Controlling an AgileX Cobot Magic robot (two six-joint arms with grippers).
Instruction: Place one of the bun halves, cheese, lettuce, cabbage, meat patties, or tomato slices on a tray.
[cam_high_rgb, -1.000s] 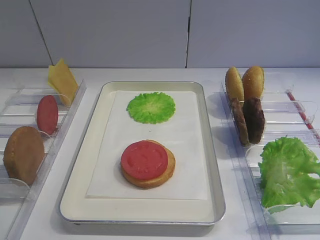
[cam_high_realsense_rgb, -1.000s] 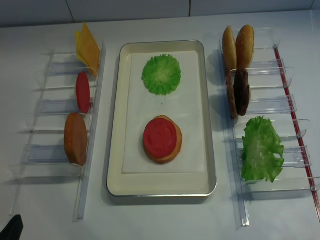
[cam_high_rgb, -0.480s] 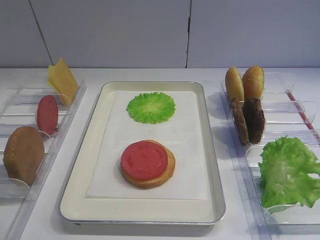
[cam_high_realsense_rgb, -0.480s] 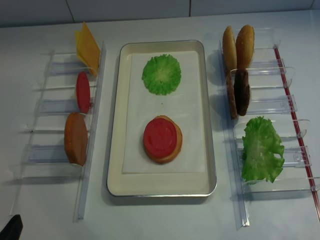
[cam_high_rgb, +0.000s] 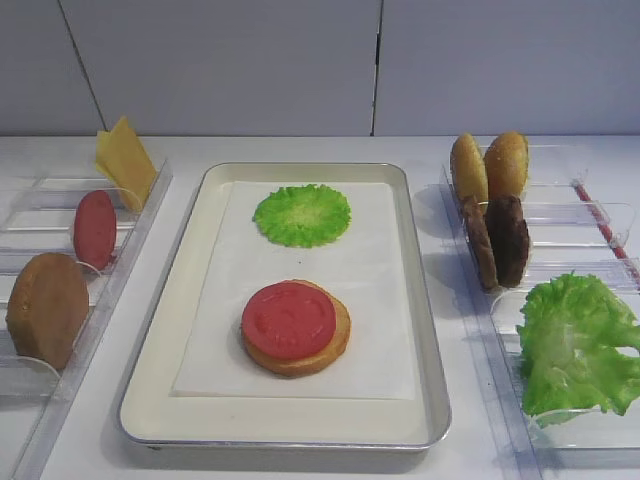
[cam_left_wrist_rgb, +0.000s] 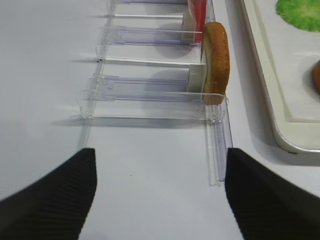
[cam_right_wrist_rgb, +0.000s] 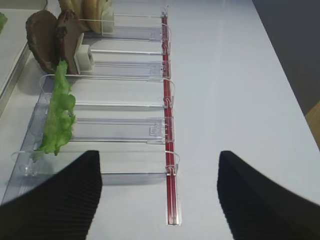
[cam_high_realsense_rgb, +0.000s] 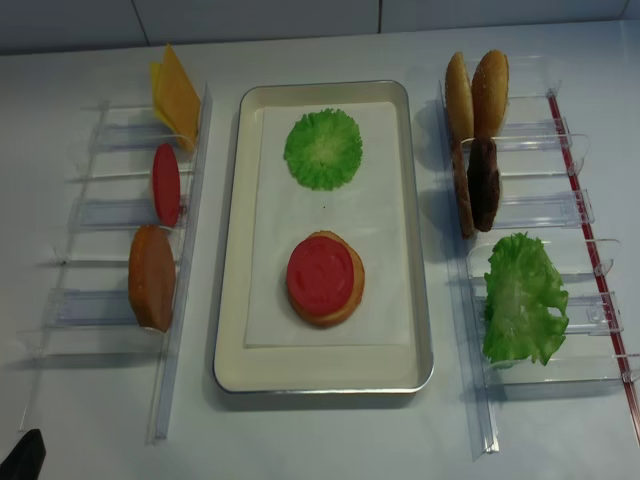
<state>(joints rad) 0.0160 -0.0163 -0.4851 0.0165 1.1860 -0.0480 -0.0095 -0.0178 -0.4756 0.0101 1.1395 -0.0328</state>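
Nothing on the table has shifted since a second ago; the dark tip at the lower left corner of the realsense view has sunk no lower.

From the first high view, the tray (cam_high_rgb: 160, 330) fills the middle of the frame. On its white paper (cam_high_rgb: 380, 300) a round green lettuce piece (cam_high_rgb: 301, 214) lies toward the top, and lower down a tomato slice (cam_high_rgb: 288, 320) sits flat on a bun half (cam_high_rgb: 335, 345). Neither of my pincers shows here.

From my right wrist, my right gripper (cam_right_wrist_rgb: 160, 192) hangs released, its two dark fingers (cam_right_wrist_rgb: 60, 200) spread wide at the bottom corners of the frame. Between and above them lies a clear plastic rack (cam_right_wrist_rgb: 125, 127); leafy lettuce (cam_right_wrist_rgb: 59, 117) stands at the left, well above my left-hand finger, with two meat patties (cam_right_wrist_rgb: 50, 37) at upper left.

From my left wrist, my left gripper (cam_left_wrist_rgb: 160, 192) is likewise spread, grasping nothing. A bun half on edge (cam_left_wrist_rgb: 216, 62) stands in the left rack (cam_left_wrist_rgb: 145, 90), up and right of centre, apart from my fingers; a red tomato slice (cam_left_wrist_rgb: 199, 15) stands just behind it, and the tray's corner is at right.

From the realsense view, cheese (cam_high_realsense_rgb: 175, 97) leans at upper left, two bun halves (cam_high_realsense_rgb: 477, 95) at upper right.
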